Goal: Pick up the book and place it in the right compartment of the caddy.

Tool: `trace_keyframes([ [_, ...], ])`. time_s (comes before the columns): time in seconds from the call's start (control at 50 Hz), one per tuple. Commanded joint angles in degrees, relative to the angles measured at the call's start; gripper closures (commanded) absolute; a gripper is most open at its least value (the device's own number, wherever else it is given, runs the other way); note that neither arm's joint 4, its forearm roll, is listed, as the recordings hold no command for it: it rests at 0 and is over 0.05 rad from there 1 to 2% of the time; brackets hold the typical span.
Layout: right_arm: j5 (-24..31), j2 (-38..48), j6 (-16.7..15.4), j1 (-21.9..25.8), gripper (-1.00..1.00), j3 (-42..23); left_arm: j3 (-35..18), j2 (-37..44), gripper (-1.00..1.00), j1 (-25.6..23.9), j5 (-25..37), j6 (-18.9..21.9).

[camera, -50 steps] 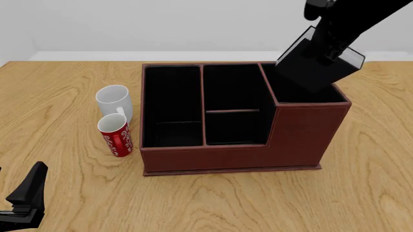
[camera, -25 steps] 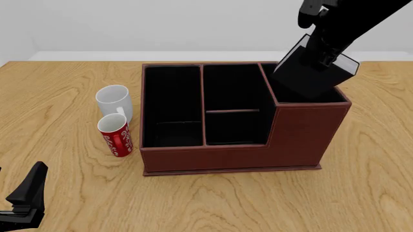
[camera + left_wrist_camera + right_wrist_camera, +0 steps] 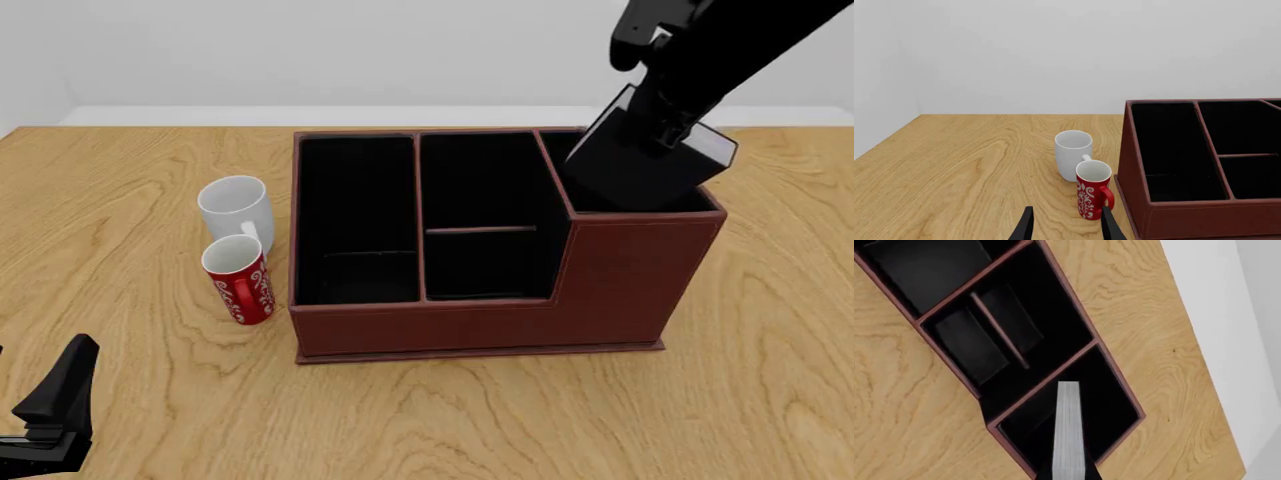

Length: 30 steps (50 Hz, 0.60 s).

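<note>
Two arms are seen at a wooden table (image 3: 134, 400). A black book (image 3: 638, 160) is gripped by the right gripper (image 3: 663, 108), jaws pinching its upper end; it is held tilted, its lower part dipped inside the right compartment (image 3: 627, 200) of the reddish-brown caddy (image 3: 481, 325), its upper corner above the walls. In the right wrist view the pale page edge is seen over that black-lined section. The left gripper (image 3: 1065, 226) is kept low near the table's near left corner, well apart from the caddy, its jaws spread and holding nothing. A white mug (image 3: 236, 210) and a red mug (image 3: 239, 280) are placed just left of the caddy.
</note>
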Motion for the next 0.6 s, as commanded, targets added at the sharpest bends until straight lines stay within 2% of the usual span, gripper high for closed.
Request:
trace_keyframes([
  [0.02, -0.01, 0.31, 1.85, 0.20, 1.00, -0.42, 0.00, 0.00, -1.00, 0.00, 0.00, 0.00],
  [0.4, -0.03, 1.91, 3.15, 0.38, 1.00, -0.84, 0.00, 0.00, -1.00, 0.00, 0.00, 0.00],
  [0.44, -0.03, 2.18, 4.26, 1.01, 1.00, -1.68, 0.00, 0.00, -1.00, 0.00, 0.00, 0.00],
  [0.6, -0.01, 2.69, 5.14, 0.96, 1.00, -1.45, 0.00, 0.00, -1.00, 0.00, 0.00, 0.00],
])
